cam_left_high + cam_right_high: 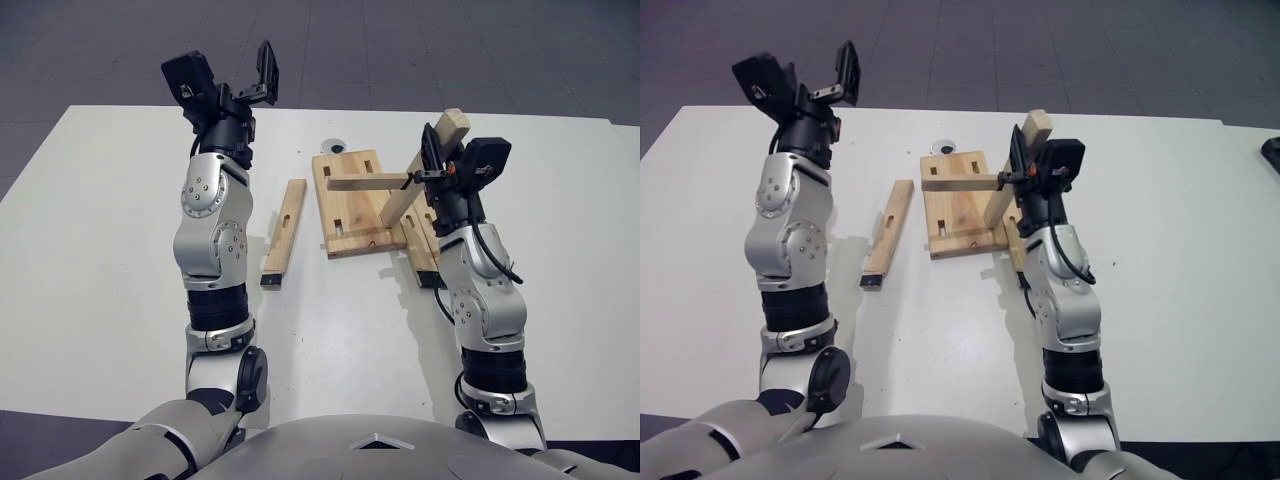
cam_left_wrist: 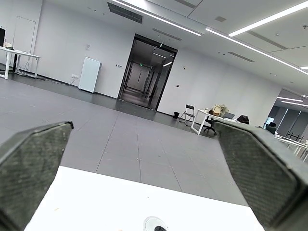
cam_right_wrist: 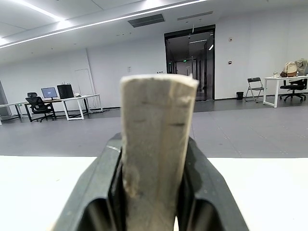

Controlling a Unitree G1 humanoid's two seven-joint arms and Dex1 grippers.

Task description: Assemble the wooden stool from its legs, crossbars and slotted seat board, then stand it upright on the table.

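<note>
- While the right gripper (image 1: 428, 170) is clamped tight on a pale, square-section wooden leg (image 1: 402, 203), that leg stands tilted. Its lower end is down at the flat, slotted pale-wood seat board (image 1: 345, 225) just below the jaws.
- A slim wooden crossbar (image 1: 368, 183) juts sideways from the held leg, out over the board; it looks already socketed.
- The left gripper (image 1: 230, 82) is raised, jaws wide apart, nothing between them.
- A second slotted wooden leg (image 1: 284, 232) lies loose on the white table (image 1: 120, 220), well below the open jaws.
- More wooden pieces (image 1: 425, 255) lie under the right jaws, beside the board.
- Judgement: early stage. One joint is made; the other legs, bars and standing the stool upright remain.
</note>
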